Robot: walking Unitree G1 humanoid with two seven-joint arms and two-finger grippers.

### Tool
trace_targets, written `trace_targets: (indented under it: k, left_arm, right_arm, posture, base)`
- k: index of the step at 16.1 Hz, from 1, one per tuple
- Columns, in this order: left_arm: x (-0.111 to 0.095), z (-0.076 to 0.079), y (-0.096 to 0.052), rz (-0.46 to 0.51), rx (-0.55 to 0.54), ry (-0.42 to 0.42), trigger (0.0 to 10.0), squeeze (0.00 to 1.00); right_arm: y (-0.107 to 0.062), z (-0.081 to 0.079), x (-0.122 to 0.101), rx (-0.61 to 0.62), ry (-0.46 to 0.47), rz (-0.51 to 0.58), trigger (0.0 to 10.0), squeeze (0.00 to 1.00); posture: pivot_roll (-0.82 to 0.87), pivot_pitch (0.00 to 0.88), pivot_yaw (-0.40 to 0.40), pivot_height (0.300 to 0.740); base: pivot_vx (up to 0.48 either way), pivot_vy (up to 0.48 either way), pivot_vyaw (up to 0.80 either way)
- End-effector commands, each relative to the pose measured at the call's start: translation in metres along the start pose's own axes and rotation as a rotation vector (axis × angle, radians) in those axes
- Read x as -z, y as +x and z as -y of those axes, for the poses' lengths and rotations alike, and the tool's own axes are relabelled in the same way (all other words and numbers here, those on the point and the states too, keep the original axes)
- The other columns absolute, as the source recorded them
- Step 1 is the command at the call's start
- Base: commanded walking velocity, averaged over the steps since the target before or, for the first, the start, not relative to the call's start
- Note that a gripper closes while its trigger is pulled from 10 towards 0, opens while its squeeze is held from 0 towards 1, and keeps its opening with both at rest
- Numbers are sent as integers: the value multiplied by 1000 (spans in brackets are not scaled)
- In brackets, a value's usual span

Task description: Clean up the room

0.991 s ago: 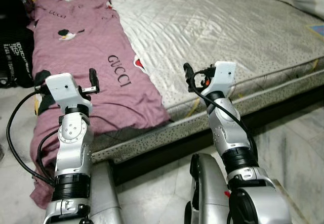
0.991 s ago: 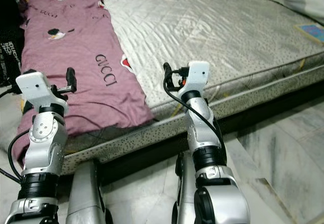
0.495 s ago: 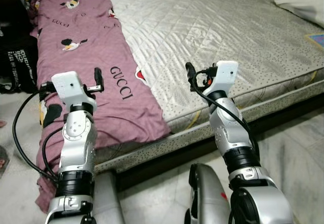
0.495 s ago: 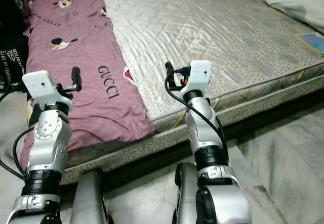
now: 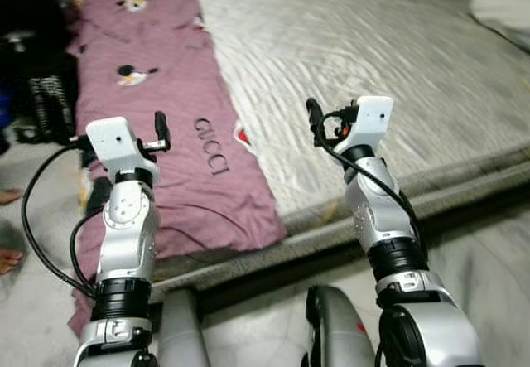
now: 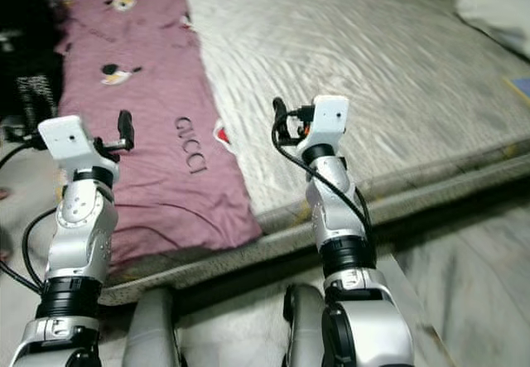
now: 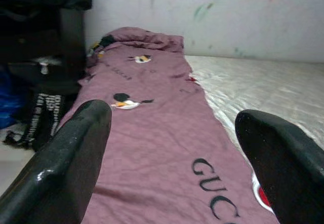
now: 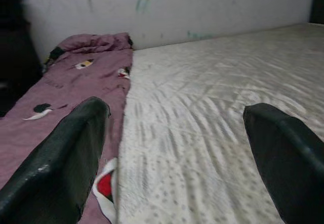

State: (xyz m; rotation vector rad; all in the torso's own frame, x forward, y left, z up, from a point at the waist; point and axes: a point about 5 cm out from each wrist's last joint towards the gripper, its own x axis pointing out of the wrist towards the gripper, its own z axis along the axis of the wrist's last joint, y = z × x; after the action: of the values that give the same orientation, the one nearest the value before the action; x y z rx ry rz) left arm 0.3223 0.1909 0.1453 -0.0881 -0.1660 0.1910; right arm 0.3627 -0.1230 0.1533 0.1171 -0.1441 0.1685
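A purple blanket (image 5: 178, 94) printed with GUCCI and cartoon figures lies along the left side of a bare quilted mattress (image 5: 373, 44) and hangs over its near edge. My left gripper (image 5: 159, 128) is raised over the blanket's near part. In the left wrist view its fingers (image 7: 61, 158) stand wide apart with nothing between them. My right gripper (image 5: 315, 118) is held up above the mattress near the blanket's edge. It is open and empty too, with both fingers (image 8: 55, 168) showing in the right wrist view.
A white bundle of cloth (image 5: 505, 7) lies at the mattress's far right corner. Dark bags (image 5: 45, 102) stand on the floor left of the bed. Pale marble floor (image 5: 489, 251) runs along the bed's near side. The picture is blurred.
The whole picture has shifted to the right and blurred, so the camera has turned left. Both arms hold the same raised pose with open fingers.
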Motion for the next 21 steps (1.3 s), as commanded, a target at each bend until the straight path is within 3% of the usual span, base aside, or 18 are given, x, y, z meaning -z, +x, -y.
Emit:
trace_targets:
  k: [1,4,12,17,21]
  left_arm:
    - [-2,0,2,5,7,11,10000,0]
    - [-1,0,2,0,4,16,10000,0]
    - [2,0,1,-13,6,14,10000,0]
    - [2,4,2,-15,3,15,10000,0]
    - [3,7,1,-25,33,-2,10000,0]
  right_arm:
    - [1,0,0,22,-10,-5,10000,0]
    - [-1,-2,1,15,-26,7,10000,0]
    - [-2,0,2,30,-22,6,10000,0]
    - [-5,6,7,76,-57,-18,10000,0]
    - [-5,2,5,31,-48,7,10000,0]
  posture:
    - [-92,0,10,655]
    - [-92,0,10,655]
    - [-94,0,17,740]
    - [-94,0,18,740]
    - [-91,0,18,740]
  base:
    - [0,0,0]
    - [0,0,0]
    - [0,0,0]
    - [0,0,0]
    - [0,0,0]
